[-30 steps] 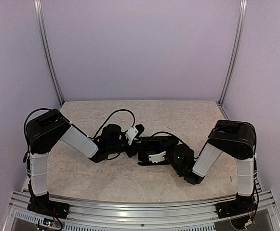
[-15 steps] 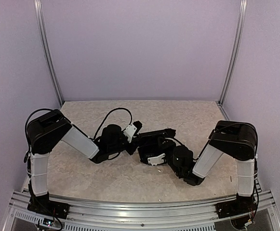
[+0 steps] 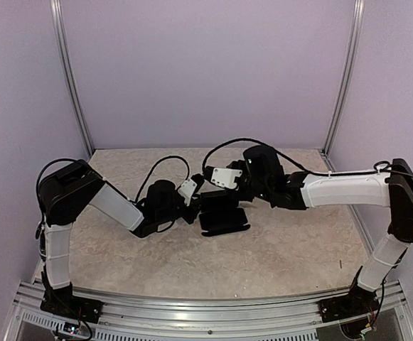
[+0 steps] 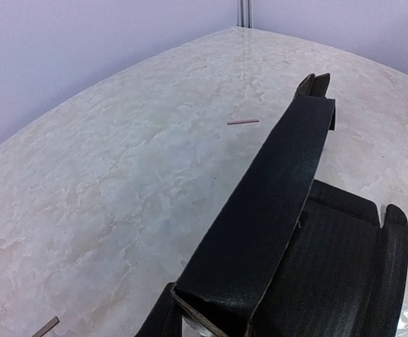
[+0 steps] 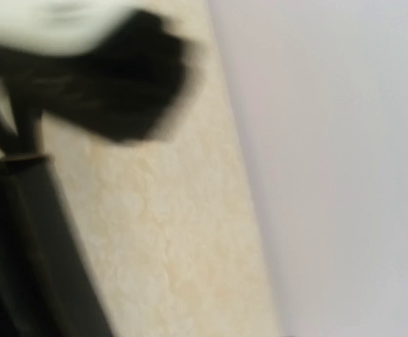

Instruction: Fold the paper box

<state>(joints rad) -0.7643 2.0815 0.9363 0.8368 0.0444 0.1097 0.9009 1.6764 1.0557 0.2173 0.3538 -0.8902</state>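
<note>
**Paper box partly raised, most folds left to make**

The paper box (image 4: 260, 232) is sitting mid-table (image 3: 284, 249), between the two arms, and looks early in its folding. In the left wrist view, one long panel is standing up as a wall, running away from the camera to a pair of small tabs at its far tip. Beside it, the wider panel is lying flat on the table with its rounded corner tabs unfolded. No closed box shape is showing. As I judge it, the remaining walls need lifting and the tabs need tucking into their slots.

The left end effector (image 3: 197, 202) is reaching in from the left and appears to be clenching the near end of the raised panel. The card edge is sitting right at the bottom of its wrist view, between its fingers.

Farther back, the right end effector (image 3: 215, 186) is hovering over the box's far edge on a long outstretched arm. Its wrist view is blurred, so I cannot tell how far it is open or whether it is touching the card.

A thin reddish sliver (image 4: 242, 121) is lying on the table beyond the box.
</note>
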